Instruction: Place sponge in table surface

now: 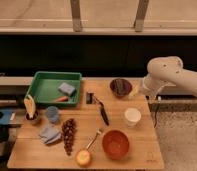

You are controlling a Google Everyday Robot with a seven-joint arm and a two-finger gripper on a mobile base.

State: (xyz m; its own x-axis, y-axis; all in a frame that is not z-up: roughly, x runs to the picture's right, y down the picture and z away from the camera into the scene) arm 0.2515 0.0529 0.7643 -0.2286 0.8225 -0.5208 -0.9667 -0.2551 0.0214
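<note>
- Gripper (137,91): sits at the end of the white arm (168,75), over the far right part of the table surface (142,156). The jaws stand wide apart and nothing is held between them.
- Dark bowl (120,87): just beside the gripper on its left.
- White cup (132,116): near the gripper, toward the front of the table.
- Black-handled utensil (103,112): left of the cup and farther from the gripper, lying flat on the planks.
- Orange bowl (115,144): well in front of the gripper, near the front edge.
- Green tray (56,74): well apart from the gripper, at the far left corner of the table.
- Sponge (67,88): a small, flat, blue-grey rectangular block with soft edges. It lies inside the green tray, in the right half, turned slightly askew to the tray walls. It is not on the bare wood.
- Blue cup (52,114): in front of the tray, farther left than the sponge.
- Light blue cloth (50,134): crumpled, in front of the blue cup, with a bunch of dark grapes (68,135) just beside it.
</note>
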